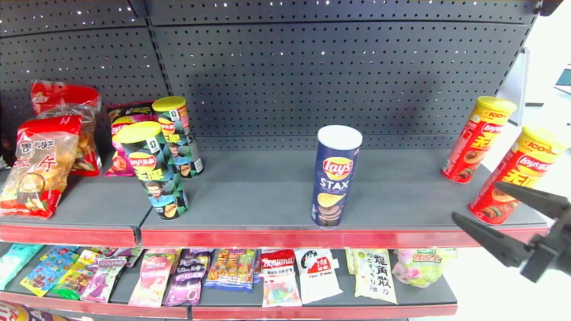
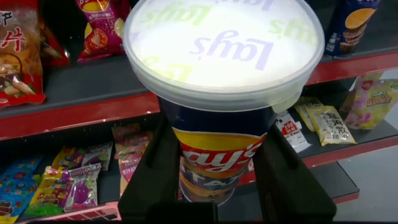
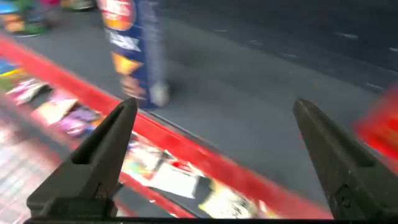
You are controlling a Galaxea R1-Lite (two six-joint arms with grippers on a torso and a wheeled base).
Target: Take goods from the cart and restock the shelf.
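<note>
Right gripper point(image 1: 474, 200) level at shelf's point(image 1: 267, 196) front right corner, jaws spread, empty. Left gripper point(image 2: 219, 180) pinches upright blue chip can point(image 2: 224, 50).

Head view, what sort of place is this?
Most likely a shop's snack aisle: a pegboard-backed shelf with a red front edge, a blue chip can standing on it, and snack packets on the tier below.
</note>
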